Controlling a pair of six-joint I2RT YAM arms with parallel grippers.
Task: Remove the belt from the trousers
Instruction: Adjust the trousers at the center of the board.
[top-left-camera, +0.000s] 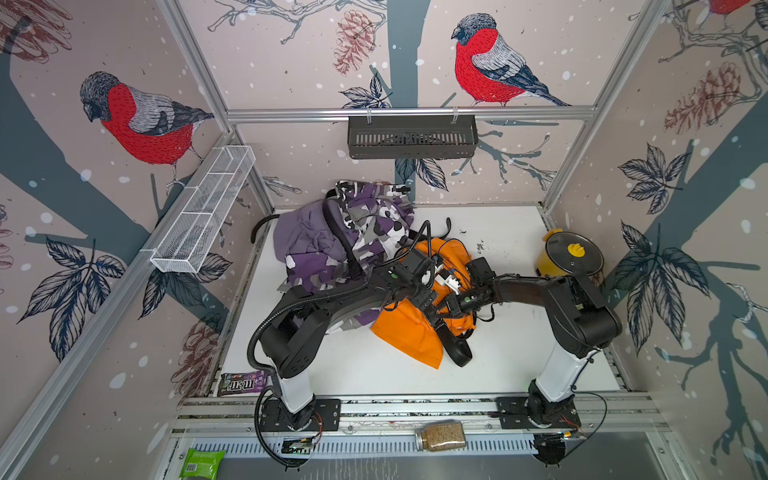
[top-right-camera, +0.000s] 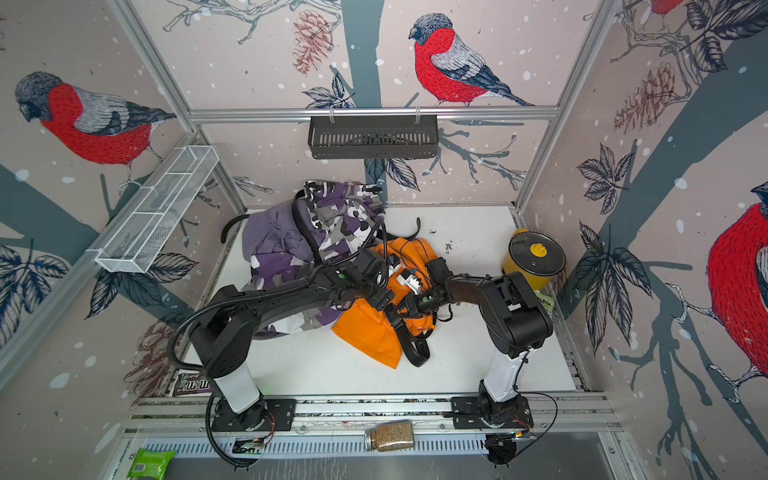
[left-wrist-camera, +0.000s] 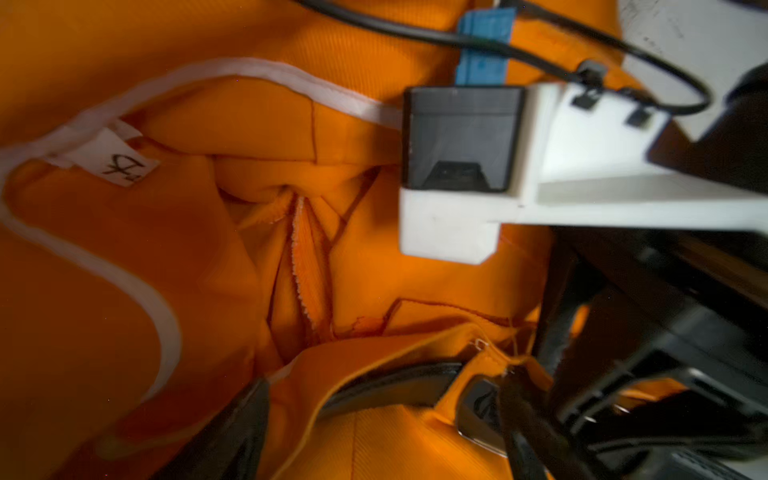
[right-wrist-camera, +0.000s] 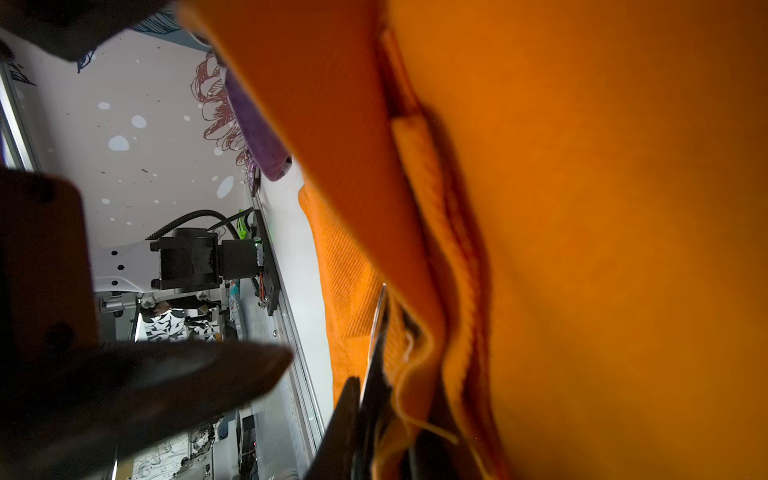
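The orange trousers lie crumpled mid-table. Their black belt curls off the front edge of the cloth. In the left wrist view the belt runs under the orange waistband to a shiny buckle. My left gripper is open, with one dark finger on each side of that waistband fold. My right gripper meets it from the right, shut on the belt by the buckle, with orange cloth pressed against it.
Camouflage trousers and lilac trousers are heaped at the back left, with a black belt across them. A yellow pot stands at the right wall. A candy bag, a jar and a green packet lie by the front rail.
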